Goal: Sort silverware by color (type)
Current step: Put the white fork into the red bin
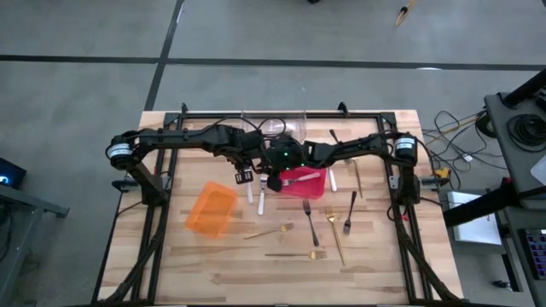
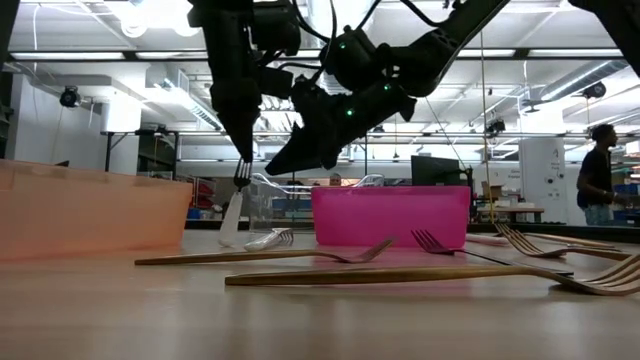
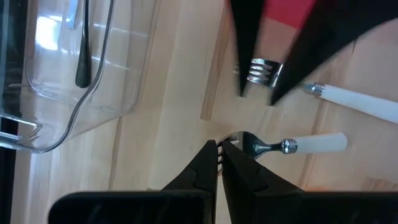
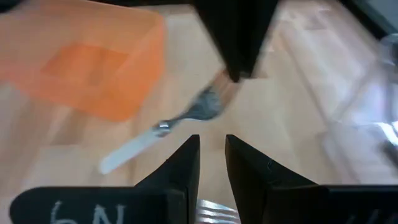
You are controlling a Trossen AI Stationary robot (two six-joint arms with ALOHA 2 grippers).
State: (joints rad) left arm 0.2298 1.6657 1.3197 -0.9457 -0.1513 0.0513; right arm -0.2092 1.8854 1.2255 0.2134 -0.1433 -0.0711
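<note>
My left gripper [image 1: 244, 176] is shut on a silver fork with a white handle [image 3: 317, 143], between the orange bin [image 1: 212, 209] and the red bin [image 1: 300, 193]. My right gripper [image 1: 271, 182] hovers close beside it, open by a narrow gap [image 4: 212, 146]. In the left wrist view its fingers stand on either side of the tines [image 3: 264, 70] of a second white-handled fork [image 1: 261, 203], which lies flat on the table. Gold forks [image 1: 269, 232] and black forks [image 1: 351, 213] lie on the near half of the table. My left gripper pinches the fork's tine end [image 3: 225, 144] between its two fingertips, coming from above and pointing down. The fork hangs tilted below the fingers, white handle [image 2: 232, 215] lowest. The handle's end seems to rest on the table.
A clear bin [image 1: 273, 128] at the far edge holds a dark utensil [image 3: 84, 43]. A silver fork [image 1: 309, 178] lies in the red bin. More utensils [image 1: 358, 175] lie to the right of it. The arms' frame rails run along both table sides. A person [image 2: 598, 185] stands in the room beyond.
</note>
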